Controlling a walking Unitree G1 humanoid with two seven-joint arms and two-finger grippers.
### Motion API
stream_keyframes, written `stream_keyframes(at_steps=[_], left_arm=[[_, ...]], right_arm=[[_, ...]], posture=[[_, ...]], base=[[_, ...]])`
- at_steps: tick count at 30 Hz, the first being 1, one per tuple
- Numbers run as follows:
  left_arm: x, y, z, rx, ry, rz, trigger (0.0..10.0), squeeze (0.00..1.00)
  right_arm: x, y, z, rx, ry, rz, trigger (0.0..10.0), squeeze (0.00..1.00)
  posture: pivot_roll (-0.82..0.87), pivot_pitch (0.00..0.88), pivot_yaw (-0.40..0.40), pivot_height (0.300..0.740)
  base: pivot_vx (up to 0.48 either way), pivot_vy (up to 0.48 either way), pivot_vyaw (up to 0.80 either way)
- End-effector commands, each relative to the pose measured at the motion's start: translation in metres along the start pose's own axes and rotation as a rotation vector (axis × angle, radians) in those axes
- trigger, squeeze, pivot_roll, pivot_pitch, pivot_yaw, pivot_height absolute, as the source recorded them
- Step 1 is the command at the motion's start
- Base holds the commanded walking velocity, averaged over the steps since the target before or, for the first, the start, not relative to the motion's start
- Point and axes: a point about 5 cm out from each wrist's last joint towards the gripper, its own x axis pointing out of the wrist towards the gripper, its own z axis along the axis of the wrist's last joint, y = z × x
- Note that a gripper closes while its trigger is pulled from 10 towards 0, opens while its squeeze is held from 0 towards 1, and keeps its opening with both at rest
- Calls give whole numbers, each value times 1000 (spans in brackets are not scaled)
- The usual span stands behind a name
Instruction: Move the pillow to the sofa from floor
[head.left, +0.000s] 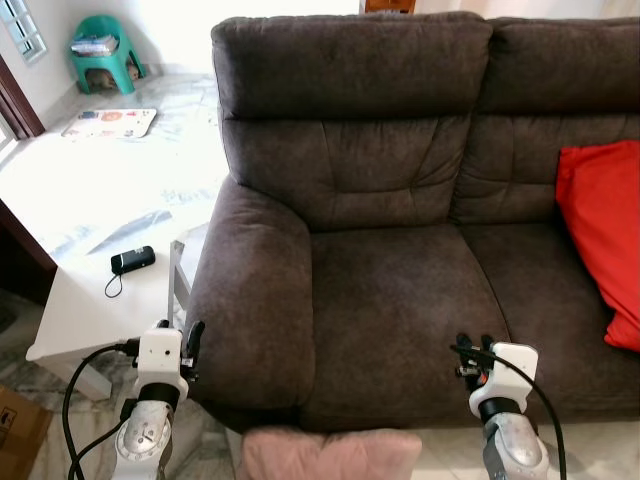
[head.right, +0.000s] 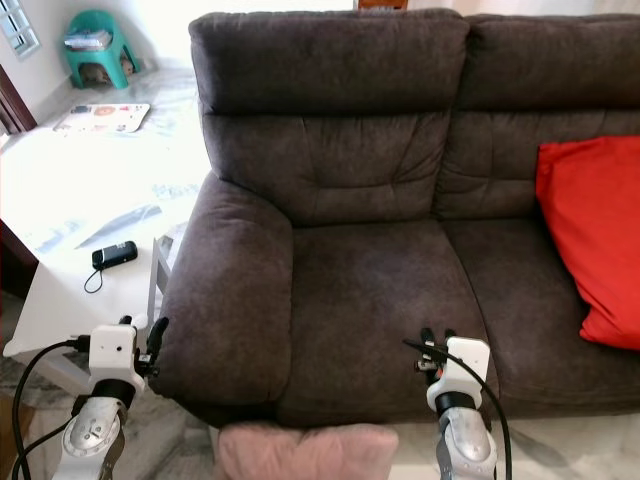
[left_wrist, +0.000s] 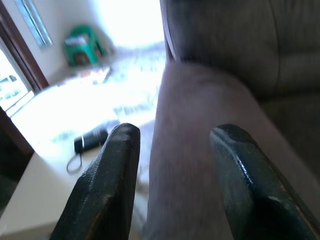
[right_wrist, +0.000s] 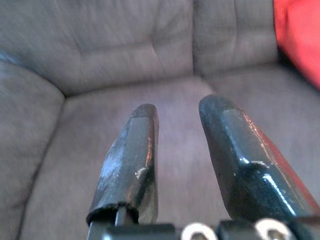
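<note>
The left gripper (head.left: 193, 338) is hovering beside the outer face of the sofa's armrest (head.left: 250, 300), its two black fingers (left_wrist: 107, 185) standing well apart with nothing between them. Its silver arm is rising from the lower edge of the head view, wrist block upright, a black cable looping off it. The right gripper (head.left: 473, 349) is hanging over the front of the left seat cushion (head.left: 400, 320), its fingers (right_wrist: 131, 160) parted by a narrow gap and gripping nothing; that arm is likewise coming up from below, pointing toward the backrest.

A pale pink pillow (head.left: 330, 455) is lying on the floor just in front of the dark brown sofa (head.left: 380, 160), between the two arms, touched by neither gripper. A red cushion (head.left: 605, 235) is leaning against the backrest on the right seat. Left of the sofa, a white low table (head.left: 90, 310) is carrying a small black device (head.left: 132, 260) with a wrist strap. Farther back, a green plastic stool (head.left: 103, 50) is standing near the wall, with a printed mat (head.left: 110, 123) on the floor before it.
</note>
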Motion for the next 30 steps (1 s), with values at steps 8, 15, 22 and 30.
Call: stream_keyframes(at_steps=[8, 15, 22, 30], left_arm=[[13, -9, 20, -26, -66, 23, 10000, 0], [19, -4, 21, -4, -55, 35, 10000, 0], [23, -11, 28, 1, -74, -5, 10000, 0], [36, -16, 55, -12, -165, -40, 10000, 0]], right_arm=[[12, 12, 17, -32, -58, 70, 10000, 0], [27, 11, 35, -40, -92, 67, 10000, 0], [30, 18, 45, -64, -134, 92, 10000, 0], [17, 37, 37, -45, -131, 122, 10000, 0]], posture=[[97, 0, -64, 740], [86, 0, -90, 740], [76, 0, -52, 740], [91, 0, -12, 740]], base=[[0, 0, 0], [0, 0, 0], [0, 0, 0], [0, 0, 0]])
